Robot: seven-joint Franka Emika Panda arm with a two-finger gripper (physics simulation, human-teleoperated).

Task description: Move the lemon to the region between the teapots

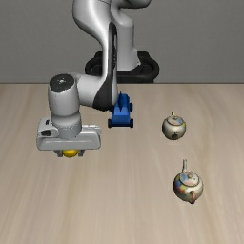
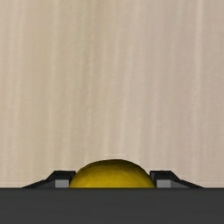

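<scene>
The yellow lemon (image 2: 110,173) sits between my fingers, whose tips (image 2: 59,179) press against it from both sides. In the exterior view my gripper (image 1: 69,147) hangs low over the wooden table at the exterior view's left, shut on the lemon (image 1: 69,152), of which a small yellow part peeks out under the hand. Two cream-coloured teapots stand at the exterior view's right: one (image 1: 173,126) farther back and one (image 1: 188,185) nearer the front. I cannot tell whether the lemon still touches the table.
A blue toy car (image 1: 122,111) stands on the table (image 1: 29,200) just behind and to the exterior view's right of my hand, between it and the rear teapot. Bare wood lies between the two teapots (image 1: 181,154).
</scene>
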